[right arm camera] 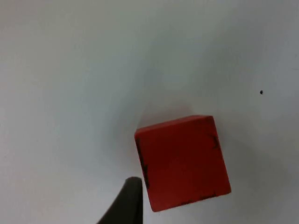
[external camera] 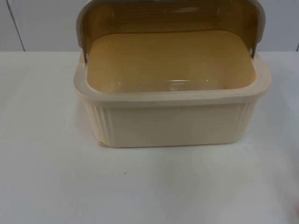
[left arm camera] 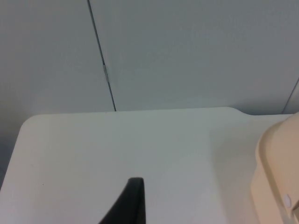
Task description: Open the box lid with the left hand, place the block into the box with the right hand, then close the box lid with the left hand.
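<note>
White table (external camera: pixel 149 186) surface is lying nearest the top camera, and the cream box (external camera: pixel 173 123) is standing on it, ribbed front wall facing the camera. Its tinted lid (external camera: pixel 168 18) is standing swung up and back over the rear rim, so the interior is exposed and nothing is lying inside.

Proceeding from the left: the left gripper (left arm camera: pixel 133 205) is waiting above bare table beside the box's outer corner (left arm camera: pixel 275 172), facing the grey partition wall (left arm camera: pixel 187 51). One black fingertip is showing, so whether that gripper is released or clenched cannot be told.

On the right: the right gripper (right arm camera: pixel 131 205) is hovering over the red block (right arm camera: pixel 183 162), which is resting on the table. One black fingertip is sitting just beside the block's near corner; touching or just apart cannot be told. The block is lying rotated relative to that fingertip, and the pincer's state cannot be determined either. The block is roughly cubic, with no clear long axis.

Judgement: lid opening is complete; grasping the block is the step in hand, and the right arm is the nearer one.
</note>
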